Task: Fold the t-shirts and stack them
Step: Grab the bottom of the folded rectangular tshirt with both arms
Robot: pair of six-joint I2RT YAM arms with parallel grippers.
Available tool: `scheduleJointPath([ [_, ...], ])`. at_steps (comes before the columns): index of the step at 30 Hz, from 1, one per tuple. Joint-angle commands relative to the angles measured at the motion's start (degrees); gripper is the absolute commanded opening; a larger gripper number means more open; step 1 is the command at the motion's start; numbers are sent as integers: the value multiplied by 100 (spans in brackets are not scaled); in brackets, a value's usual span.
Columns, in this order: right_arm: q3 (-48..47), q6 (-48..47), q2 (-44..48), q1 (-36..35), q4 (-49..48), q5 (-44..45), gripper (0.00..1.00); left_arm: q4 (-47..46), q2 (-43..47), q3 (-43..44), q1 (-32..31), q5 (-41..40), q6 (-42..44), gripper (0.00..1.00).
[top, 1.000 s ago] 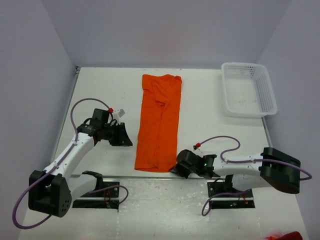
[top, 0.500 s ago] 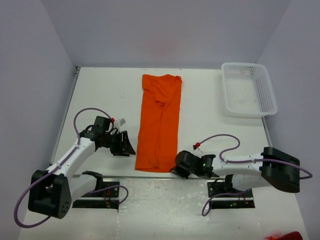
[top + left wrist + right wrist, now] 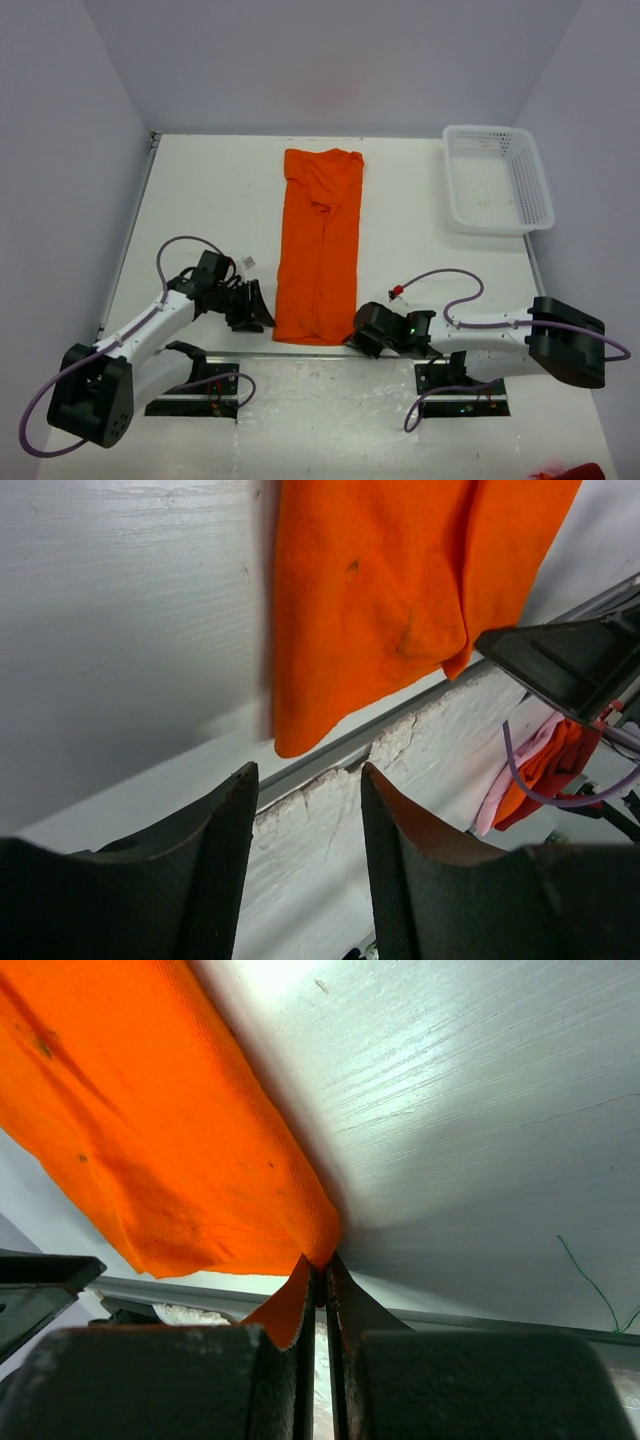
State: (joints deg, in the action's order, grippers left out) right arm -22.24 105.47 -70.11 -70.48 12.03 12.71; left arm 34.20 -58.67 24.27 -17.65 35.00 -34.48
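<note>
An orange t-shirt, folded into a long narrow strip, lies on the white table from the back middle to the near edge. My right gripper is shut on the shirt's near right corner at the table's front edge. My left gripper is open and empty, low over the table just left of the shirt's near left corner. The shirt's near end shows in the left wrist view.
A white basket stands at the back right. The table's front edge and metal rail run right under both grippers. More orange and pink cloth lies beyond the table edge, and red cloth lies at bottom right.
My left gripper has moved toward the near edge and right, closing on the shirt's near left corner. The right gripper has stayed at the near right corner.
</note>
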Motion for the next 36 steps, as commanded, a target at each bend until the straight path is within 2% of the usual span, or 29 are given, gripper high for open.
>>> scheduleJointPath([
  [1, 308, -316, -240, -19, 1363, 443, 0, -659, -12, -159, -273, -248, -682, 47],
  [8, 255, -334, -258, -19, 1451, 443, 0, -1643, -732, -555, -599, -310, -1026, 44],
  [18, 334, -264, -223, -19, 1416, 390, 0, -1961, -1102, -608, -599, -301, -1008, 40],
  [24, 334, -229, -231, -19, 1442, 399, 0, -2039, -1085, -678, -599, -152, -1034, 26],
  [30, 317, -237, -416, -27, 1433, 373, 0, -2057, -1164, -722, -599, -29, -1017, 0],
  [36, 351, -88, -276, -19, 1854, 487, 0, -1558, -716, -722, -599, 51, -1122, 0],
])
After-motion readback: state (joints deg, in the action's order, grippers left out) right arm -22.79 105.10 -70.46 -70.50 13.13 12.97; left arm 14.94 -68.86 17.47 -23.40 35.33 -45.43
